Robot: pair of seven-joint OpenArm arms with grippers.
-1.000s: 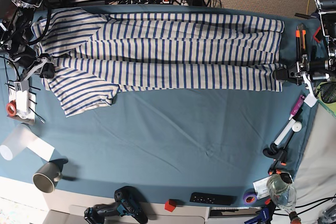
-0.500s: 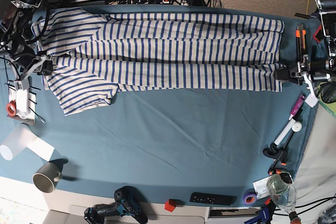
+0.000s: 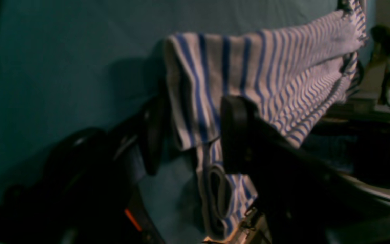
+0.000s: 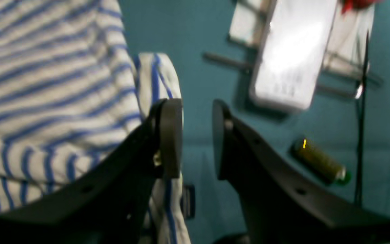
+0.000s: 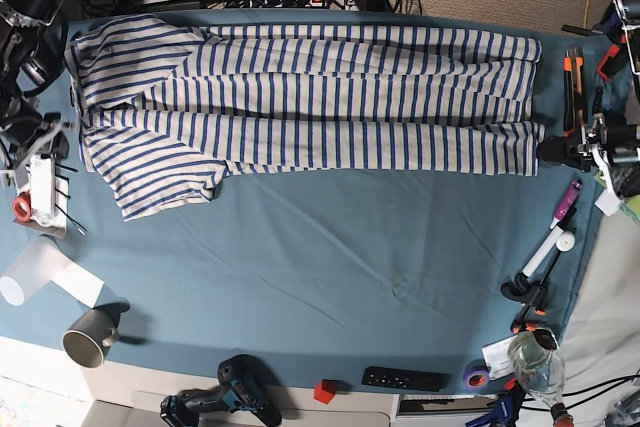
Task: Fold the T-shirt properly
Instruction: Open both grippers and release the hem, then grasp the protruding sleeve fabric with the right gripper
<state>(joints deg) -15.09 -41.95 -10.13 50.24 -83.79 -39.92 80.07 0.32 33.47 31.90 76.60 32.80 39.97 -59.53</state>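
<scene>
**Striped shirt folded lengthwise across the far tabletop, both arms at its ends**

Along the bottom edge of the base view, nearest the camera, a cordless drill [image 5: 222, 402], a small red block [image 5: 324, 391], a black remote [image 5: 404, 379] and a purple tape roll [image 5: 475, 378] sit in a row. At lower left a grey mug [image 5: 88, 335] lies beside a white paper roll [image 5: 42, 269]; at lower right stands a clear glass bottle [image 5: 531, 365]. The middle of the blue tabletop [image 5: 350, 257] carries nothing but a few creases.

Farther back, the T-shirt [image 5: 300, 107] stretches as a long band across the upper part of the frame, one sleeve hanging down at the left.

At the right edge of the base view, the left gripper [image 3: 188, 132] sits at the shirt's lower right corner. Its wrist camera shows the fingers [image 3: 235, 132] set a moderate way apart with the hem bunched between them; whether the pads press the cloth cannot be told from the blur.

At the left edge, the right gripper [image 4: 196, 142] sits at the shirt's end. In its wrist view the fingers [image 4: 169, 139] stand narrowly apart with bare tabletop showing through the gap; the cloth lies behind the left one, not between. Just beyond are a white rectangular device [image 4: 293, 54] and a small olive cylinder [image 4: 318, 162].
</scene>
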